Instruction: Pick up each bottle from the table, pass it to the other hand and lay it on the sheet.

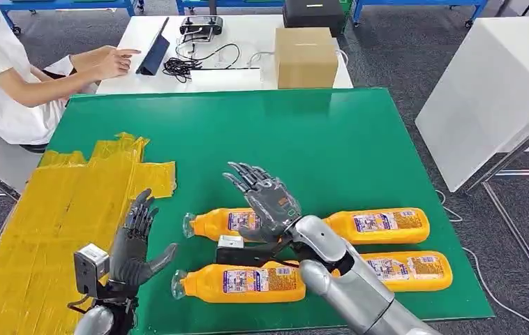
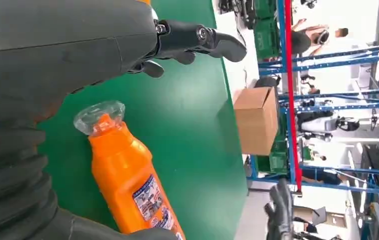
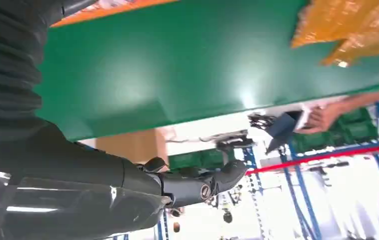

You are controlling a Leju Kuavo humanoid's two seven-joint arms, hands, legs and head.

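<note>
Here, fingers first: the right hand (image 1: 265,197) has its fingers (image 1: 246,172) spread apart and holds nothing — palm poised over the upper-left bottle (image 1: 230,223), partly covering its label; whether it touches the bottle I cannot tell. The left hand (image 1: 132,244) is likewise apart-fingered and empty, raised near the table's front edge, thumb (image 1: 162,257) pointing toward the lower-left bottle (image 1: 241,282). In the left wrist view the upper-left bottle's clear cap (image 2: 100,115) lies just beside the hand.

Four orange bottles lie on their sides on the green table (image 1: 331,139), two rows of two, caps to the left. The upper-right bottle (image 1: 380,225) and the lower-right bottle (image 1: 408,271) sit beyond the right forearm (image 1: 349,279), which crosses over the lower row and hides part of it.

The yellow sheet (image 1: 59,209) — crinkled, on the left part of the table — carries no bottle.

Beyond the far edge: a cardboard box (image 1: 306,57) on a white table (image 1: 248,35), with cables (image 1: 181,67) and a tablet (image 1: 154,49). A person (image 1: 10,70) in white sits at the far left, hand (image 1: 112,61) near the tablet.
</note>
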